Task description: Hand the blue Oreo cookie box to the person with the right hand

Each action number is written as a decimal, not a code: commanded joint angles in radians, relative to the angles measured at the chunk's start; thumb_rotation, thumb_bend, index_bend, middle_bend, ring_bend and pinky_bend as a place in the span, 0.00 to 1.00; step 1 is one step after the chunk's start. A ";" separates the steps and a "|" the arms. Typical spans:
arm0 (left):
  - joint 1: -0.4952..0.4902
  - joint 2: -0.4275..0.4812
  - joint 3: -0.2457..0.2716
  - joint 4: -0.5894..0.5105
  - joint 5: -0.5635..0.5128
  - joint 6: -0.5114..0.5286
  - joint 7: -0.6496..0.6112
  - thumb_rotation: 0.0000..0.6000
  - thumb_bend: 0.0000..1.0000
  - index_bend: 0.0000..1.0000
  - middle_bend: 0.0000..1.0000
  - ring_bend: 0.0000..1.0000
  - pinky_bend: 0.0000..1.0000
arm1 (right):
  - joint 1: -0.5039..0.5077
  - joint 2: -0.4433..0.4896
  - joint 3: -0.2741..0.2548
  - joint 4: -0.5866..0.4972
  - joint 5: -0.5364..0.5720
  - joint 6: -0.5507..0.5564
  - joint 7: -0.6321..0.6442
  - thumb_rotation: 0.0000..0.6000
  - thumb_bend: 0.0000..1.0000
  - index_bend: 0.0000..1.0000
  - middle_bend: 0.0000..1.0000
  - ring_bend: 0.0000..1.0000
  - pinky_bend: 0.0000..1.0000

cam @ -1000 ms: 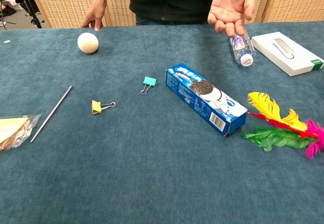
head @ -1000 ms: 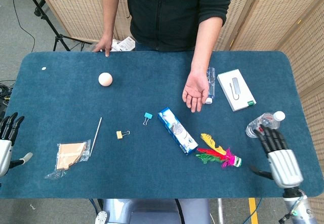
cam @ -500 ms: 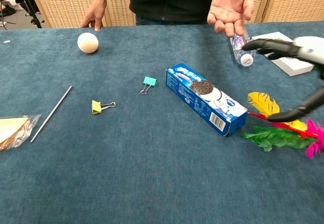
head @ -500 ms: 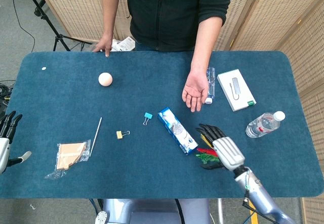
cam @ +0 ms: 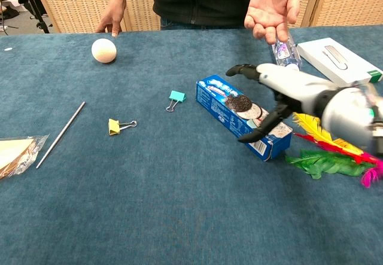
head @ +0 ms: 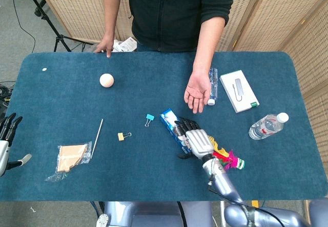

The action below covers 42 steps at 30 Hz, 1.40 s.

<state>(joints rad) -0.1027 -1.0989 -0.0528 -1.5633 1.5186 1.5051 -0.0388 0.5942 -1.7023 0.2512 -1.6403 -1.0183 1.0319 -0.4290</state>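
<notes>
The blue Oreo box (head: pixel 170 123) (cam: pixel 229 105) lies flat and slantwise in the middle of the table. My right hand (head: pixel 193 141) (cam: pixel 299 94) hovers over the box's near right end with its fingers spread and holds nothing. Its thumb reaches down beside the box's front edge; I cannot tell whether it touches. My left hand (head: pixel 5 142) rests at the table's left edge, fingers apart and empty. The person's palm (head: pixel 198 94) (cam: pixel 272 5) is held open, facing up, beyond the box.
A feather shuttlecock (head: pixel 228 160) (cam: pixel 326 148) lies right of the box. Two water bottles (head: pixel 267 127) (head: pixel 213 86) and a white box (head: pixel 239 90) sit at the right. A teal clip (cam: pixel 176 100), a yellow clip (cam: pixel 116 125), a stick (cam: pixel 60 134), a ball (cam: pixel 103 50) and a wrapped packet (head: pixel 69 159) lie at the left.
My right hand has swung from the table's right edge leftward, past the feathers, to above the Oreo box's near end. The left hand and the person's palm have stayed put.
</notes>
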 commanded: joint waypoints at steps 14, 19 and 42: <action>-0.013 0.010 -0.007 0.002 -0.025 -0.033 -0.022 1.00 0.00 0.00 0.00 0.00 0.00 | 0.145 -0.184 0.087 0.261 0.225 0.053 -0.196 1.00 0.00 0.13 0.12 0.12 0.08; -0.015 0.013 -0.007 0.000 -0.028 -0.038 -0.025 1.00 0.00 0.00 0.00 0.00 0.00 | 0.155 -0.194 0.073 0.291 0.240 0.055 -0.220 1.00 0.00 0.28 0.31 0.35 0.25; -0.017 0.005 0.002 -0.011 -0.024 -0.044 0.014 1.00 0.00 0.00 0.00 0.00 0.00 | 0.033 0.068 -0.100 0.029 -0.241 0.231 0.061 1.00 0.46 0.64 0.69 0.67 0.47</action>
<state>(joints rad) -0.1202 -1.0929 -0.0509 -1.5739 1.4955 1.4609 -0.0267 0.6622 -1.7170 0.1848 -1.5174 -1.1801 1.2293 -0.4306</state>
